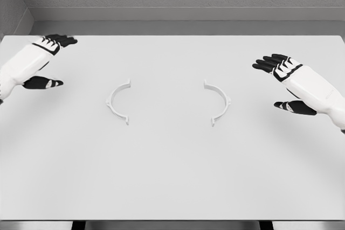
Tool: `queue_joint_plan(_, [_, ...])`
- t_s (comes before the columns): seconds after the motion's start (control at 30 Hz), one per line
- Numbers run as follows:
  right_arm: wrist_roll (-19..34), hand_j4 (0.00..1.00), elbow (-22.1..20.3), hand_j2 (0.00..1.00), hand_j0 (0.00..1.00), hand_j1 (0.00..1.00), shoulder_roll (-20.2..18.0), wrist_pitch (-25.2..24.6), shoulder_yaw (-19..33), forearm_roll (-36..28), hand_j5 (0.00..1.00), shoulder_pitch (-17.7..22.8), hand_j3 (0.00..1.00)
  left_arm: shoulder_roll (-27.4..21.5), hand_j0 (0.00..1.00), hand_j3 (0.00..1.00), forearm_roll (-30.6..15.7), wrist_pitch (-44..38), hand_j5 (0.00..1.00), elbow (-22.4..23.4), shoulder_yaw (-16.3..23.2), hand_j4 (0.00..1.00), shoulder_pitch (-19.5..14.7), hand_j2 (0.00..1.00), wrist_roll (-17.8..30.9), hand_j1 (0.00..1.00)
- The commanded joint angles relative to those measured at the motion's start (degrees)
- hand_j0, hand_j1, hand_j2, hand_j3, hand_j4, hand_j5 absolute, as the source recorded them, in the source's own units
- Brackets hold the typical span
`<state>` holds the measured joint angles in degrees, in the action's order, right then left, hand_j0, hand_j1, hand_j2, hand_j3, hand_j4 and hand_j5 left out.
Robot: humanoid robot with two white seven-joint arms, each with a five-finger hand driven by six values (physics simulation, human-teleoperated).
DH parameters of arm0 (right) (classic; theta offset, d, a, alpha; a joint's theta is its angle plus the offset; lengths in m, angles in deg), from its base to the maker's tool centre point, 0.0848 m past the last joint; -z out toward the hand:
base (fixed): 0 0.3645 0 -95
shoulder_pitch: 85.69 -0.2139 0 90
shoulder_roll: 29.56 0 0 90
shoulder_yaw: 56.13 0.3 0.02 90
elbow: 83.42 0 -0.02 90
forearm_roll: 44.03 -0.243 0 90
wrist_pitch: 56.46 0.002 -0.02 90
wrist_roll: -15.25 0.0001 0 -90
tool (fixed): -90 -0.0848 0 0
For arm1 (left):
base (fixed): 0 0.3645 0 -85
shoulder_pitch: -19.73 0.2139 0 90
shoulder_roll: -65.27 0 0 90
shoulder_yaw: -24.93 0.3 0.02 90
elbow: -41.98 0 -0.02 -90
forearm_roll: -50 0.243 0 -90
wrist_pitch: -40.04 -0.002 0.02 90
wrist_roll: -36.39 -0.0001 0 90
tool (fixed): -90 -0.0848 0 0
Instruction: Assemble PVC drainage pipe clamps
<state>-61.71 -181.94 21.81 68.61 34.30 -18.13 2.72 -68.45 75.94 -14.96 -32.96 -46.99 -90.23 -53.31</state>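
- Head view: two thin white half-ring clamp pieces lie on a white table (172, 187), well apart, open sides facing each other.
- Left clamp half (118, 102) and right clamp half (219, 103) each seem to carry small end tabs.
- Left hand (46, 60) and right hand (283, 82) hover, fingers spread, holding nothing.

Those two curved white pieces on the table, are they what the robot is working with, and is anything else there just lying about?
Part of the job:
- left clamp half, lying flat
- right clamp half, lying flat, apart from the other
- left robot hand, open, holding nothing
- right robot hand, open, holding nothing

Just there:
- white table, which only bears them; nothing else is lying about
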Motion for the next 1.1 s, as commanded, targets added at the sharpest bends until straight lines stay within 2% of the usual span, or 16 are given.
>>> queue_joint_plan(0.0, [0.0, 1.0, 0.0, 1.0, 1.0, 1.0, 0.0, -0.1, 0.0, -0.4, 1.0, 0.0, 1.0, -0.1, 1.0, 1.0, -0.4, 0.0, 1.0, -1.4, 0.1, 1.0, 0.0, 1.0, 0.0, 1.0])
queue_joint_plan(0.1, [0.0, 1.0, 0.0, 1.0, 1.0, 1.0, 0.0, -0.1, -0.1, -0.5, 1.0, 0.0, 1.0, -0.1, 1.0, 1.0, -0.4, 0.0, 1.0, -1.5, 0.2, 1.0, 0.1, 1.0, 0.0, 1.0])
queue_joint_plan(0.17, [-0.1, 1.0, 2.5, 1.0, 1.0, 1.0, 1.1, -0.1, -0.5, -0.5, 1.0, -1.0, 1.0, 0.0, 1.0, 1.0, -0.4, 0.0, 1.0, -1.9, 0.3, 1.0, 0.2, 1.0, 0.0, 1.0])
queue_joint_plan(0.2, [-0.1, 1.0, 4.3, 1.0, 1.0, 1.0, 2.7, -0.1, -4.8, 2.0, 1.0, -6.3, 1.0, 0.1, 1.0, 1.0, -0.4, 0.0, 1.0, -1.9, 0.3, 1.0, 0.2, 1.0, 0.0, 1.0])
queue_joint_plan(0.27, [-0.3, 1.0, 8.4, 1.0, 1.0, 1.0, 4.8, -0.1, -9.7, 8.4, 1.0, -11.9, 1.0, 0.1, 1.0, 1.0, -0.3, 0.0, 1.0, -1.8, 0.4, 1.0, 0.2, 1.0, 0.0, 1.0])
queue_joint_plan(0.33, [-0.2, 1.0, 11.6, 1.0, 1.0, 1.0, 6.5, -0.1, -11.1, 10.3, 1.0, -14.2, 1.0, 0.3, 1.0, 1.0, -0.3, 0.0, 1.0, -1.7, 0.3, 1.0, 0.2, 1.0, 0.0, 1.0])
queue_joint_plan(0.37, [-0.2, 1.0, 14.4, 1.0, 1.0, 1.0, 8.0, -0.1, -13.6, 13.2, 1.0, -16.9, 1.0, 0.6, 1.0, 1.0, -0.3, 0.0, 1.0, -1.7, 0.4, 1.0, 0.2, 1.0, 0.0, 1.0])
queue_joint_plan(0.47, [-0.2, 1.0, 20.0, 1.0, 1.0, 1.0, 10.7, -0.1, -14.8, 16.4, 1.0, -20.0, 1.0, 1.4, 1.0, 1.0, 0.2, 0.0, 1.0, -1.8, 1.3, 1.0, 0.2, 1.0, 0.0, 1.0])
queue_joint_plan(0.5, [-0.2, 1.0, 23.5, 1.0, 1.0, 1.0, 11.8, -0.1, -15.2, 17.9, 1.0, -21.5, 1.0, 2.3, 1.0, 1.0, 0.3, 0.0, 1.0, -1.8, 1.6, 1.0, 0.2, 1.0, 0.0, 1.0])
queue_joint_plan(0.57, [-0.4, 1.0, 27.2, 1.0, 1.0, 1.0, 12.4, -0.1, -16.3, 18.5, 1.0, -22.6, 1.0, 3.1, 1.0, 1.0, 0.5, 0.0, 1.0, -1.7, 2.3, 1.0, 0.1, 1.0, 0.0, 1.0])
queue_joint_plan(0.83, [-0.3, 1.0, 28.8, 1.0, 1.0, 1.0, 13.6, -0.1, -18.0, 18.4, 1.0, -22.5, 1.0, 5.0, 1.0, 1.0, 1.0, 0.0, 1.0, -1.4, 6.2, 1.0, -0.7, 1.0, 0.0, 1.0])
queue_joint_plan(1.07, [-0.3, 1.0, 27.9, 1.0, 1.0, 1.0, 13.1, -0.1, -17.7, 18.0, 1.0, -22.1, 1.0, 5.4, 1.0, 1.0, 1.0, 0.0, 1.0, 0.8, 7.0, 1.0, -1.1, 1.0, 0.0, 1.0])
